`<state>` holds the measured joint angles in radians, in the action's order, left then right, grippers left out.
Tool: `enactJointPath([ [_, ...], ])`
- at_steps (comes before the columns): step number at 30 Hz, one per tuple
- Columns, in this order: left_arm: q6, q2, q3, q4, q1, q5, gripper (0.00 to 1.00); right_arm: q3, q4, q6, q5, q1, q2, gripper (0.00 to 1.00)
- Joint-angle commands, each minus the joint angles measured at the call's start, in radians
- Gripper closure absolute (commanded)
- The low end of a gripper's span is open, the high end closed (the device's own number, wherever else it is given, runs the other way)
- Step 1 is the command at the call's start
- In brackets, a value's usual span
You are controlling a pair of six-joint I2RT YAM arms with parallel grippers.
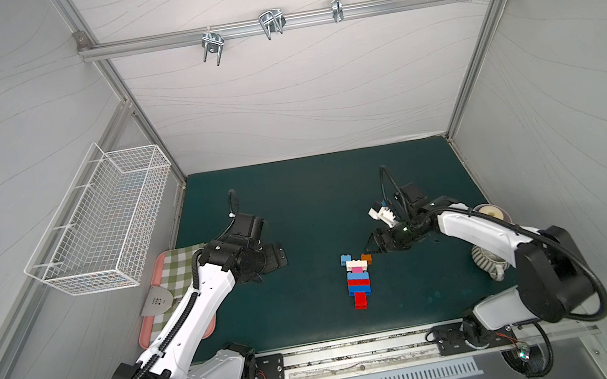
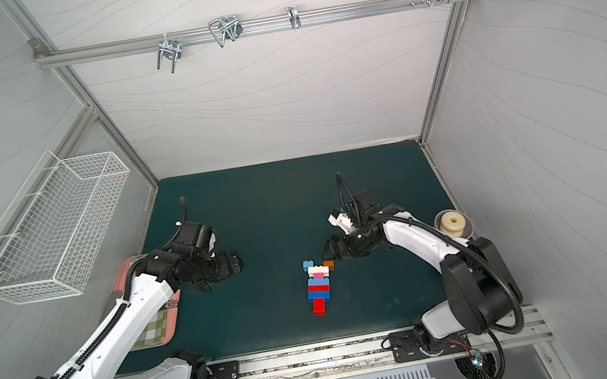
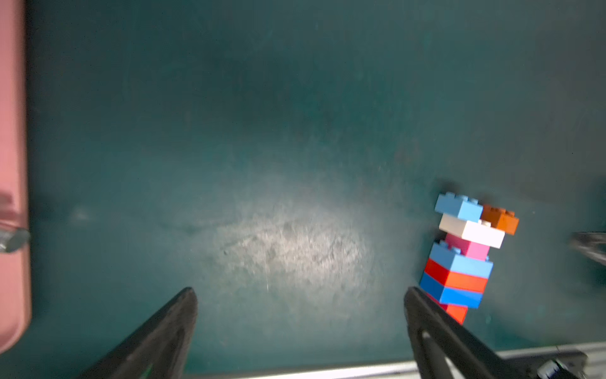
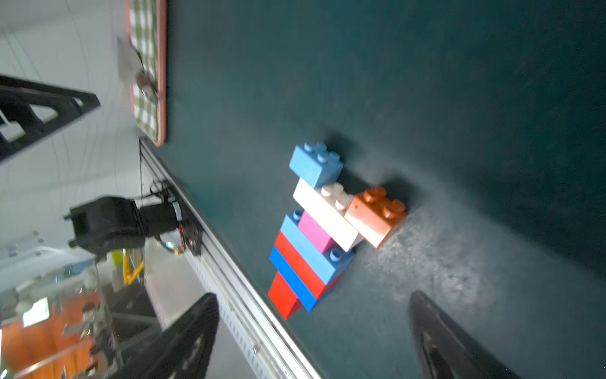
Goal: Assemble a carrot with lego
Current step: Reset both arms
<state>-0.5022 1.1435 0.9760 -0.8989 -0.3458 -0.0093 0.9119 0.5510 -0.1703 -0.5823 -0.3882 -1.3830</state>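
**Brick carrot down on the mat.** The assembled carrot [image 1: 358, 278] lies flat on the green mat [image 1: 315, 197] between the two arms. Its red tip [image 1: 360, 300] points toward the front rail and its prongs toward the back wall. The right gripper [image 1: 369, 247] hangs just beside the orange prong [image 1: 366, 258], jaws spread wide and holding nothing. The left gripper [image 1: 278, 256], well apart on the other side, is likewise wide and empty.

The right wrist view resolves the studs on the orange prong and the light-blue prong [image 4: 316, 165]. It also shows the white bar and the pink, blue and red layers below them (the left wrist view, blurred, catches the carrot partly behind one dark finger [image 3: 419, 308]).

In a top view a cream ring [image 2: 453, 222] sits in a clear round tub [image 2: 470, 226] by the right arm. In a top view where the arm covers most of that tub, a ribbed pale object [image 1: 484, 259] shows beneath the arm.

A pink tray [image 1: 149, 334] at the mat's left edge carries a green checked cloth [image 1: 178, 268] with a flat metal piece [image 1: 159, 302] on it. A white wire basket [image 1: 106, 230] hangs on the left wall.
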Motion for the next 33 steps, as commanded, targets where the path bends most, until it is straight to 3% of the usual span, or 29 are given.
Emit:
enactJointPath([
  [1, 0.073, 0.040, 0.043, 0.118, 0.034, -0.151, 0.01, 0.010, -0.074, 0.072, 0.080, 0.096, 0.045, 0.01],
  [5, 0.134, 0.078, 0.006, 0.301, 0.119, -0.213, 0.01, -0.040, -0.215, 0.119, 0.166, 0.232, 0.101, 0.01],
  [10, 0.237, 0.054, -0.147, 0.635, 0.215, -0.243, 0.01, -0.215, -0.499, 0.186, 0.333, 0.338, 0.188, 0.01],
  [14, 0.284, 0.087, -0.249, 0.853, 0.298, -0.250, 0.01, -0.333, -0.722, 0.161, 0.329, 0.435, 0.181, 0.01],
  [21, 0.358, 0.222, -0.376, 1.238, 0.352, -0.276, 0.01, -0.439, -1.068, 0.162, 0.315, 0.442, 0.018, 0.01],
  [24, 0.413, 0.268, -0.391, 1.312, 0.356, -0.267, 0.01, -0.464, -1.175, 0.179, 0.306, 0.442, -0.023, 0.01],
  [29, 0.412, 0.311, -0.438, 1.447, 0.367, -0.248, 0.01, -0.434, -1.142, 0.211, 0.249, 0.422, -0.043, 0.01],
  [33, 0.409, 0.333, -0.448, 1.477, 0.367, -0.248, 0.01, -0.418, -1.125, 0.283, 0.260, 0.341, -0.057, 0.01],
])
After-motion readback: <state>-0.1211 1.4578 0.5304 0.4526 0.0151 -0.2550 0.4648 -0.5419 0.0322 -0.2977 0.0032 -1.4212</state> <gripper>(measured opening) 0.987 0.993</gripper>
